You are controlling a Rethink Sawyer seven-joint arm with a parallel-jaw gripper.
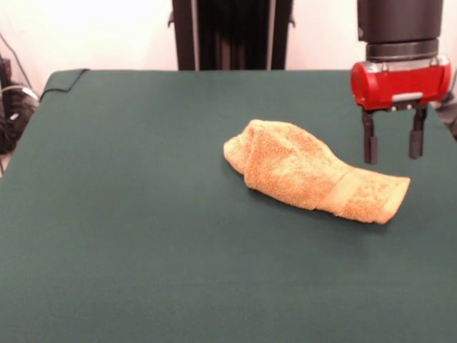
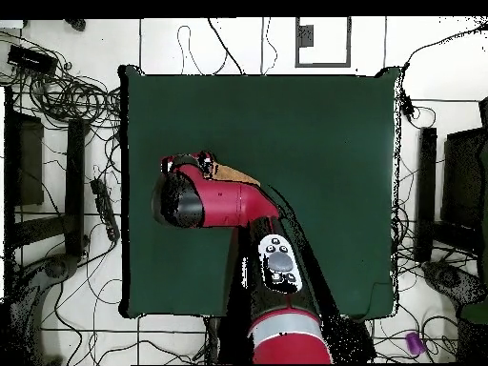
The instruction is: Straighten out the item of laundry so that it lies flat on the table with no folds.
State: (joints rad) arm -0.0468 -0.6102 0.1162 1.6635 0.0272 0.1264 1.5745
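The item of laundry [image 1: 314,170], a golden-orange terry towel, lies bunched and folded over itself right of the middle of the dark green table [image 1: 143,214], its woven band end pointing right. My gripper [image 1: 392,146] hangs open just above and behind the towel's right end, its two black fingers apart with nothing between them. In the overhead view the red arm covers most of the towel [image 2: 236,173]; only a small orange strip shows beside the arm's head, and the gripper itself is hidden under it.
A folded corner of the green cloth [image 1: 64,78] sits at the table's far left. Cables and stands [image 2: 67,105] crowd the floor around the table.
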